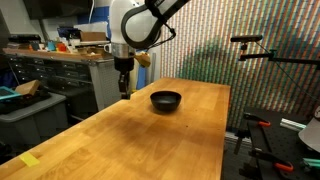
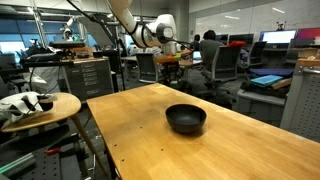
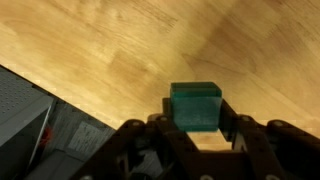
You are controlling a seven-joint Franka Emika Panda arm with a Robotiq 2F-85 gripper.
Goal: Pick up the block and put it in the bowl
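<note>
In the wrist view my gripper [image 3: 196, 118] is shut on the block [image 3: 195, 105], a small dark green cube held between the two black fingers above the wooden table [image 3: 120, 50]. In an exterior view the gripper [image 1: 124, 82] hangs over the far left edge of the table, left of the black bowl [image 1: 166, 100]. In the other exterior view the gripper [image 2: 171, 62] is far behind the bowl [image 2: 186, 119], near the table's far end. The block is too small to make out in both exterior views.
A flat yellow strip of tape [image 1: 29, 160] lies at the table's near left corner. A round side table with clutter [image 2: 35, 105] stands beside the wooden table [image 2: 150, 140]. Cabinets [image 1: 60, 75] and a tripod [image 1: 262, 60] stand around it.
</note>
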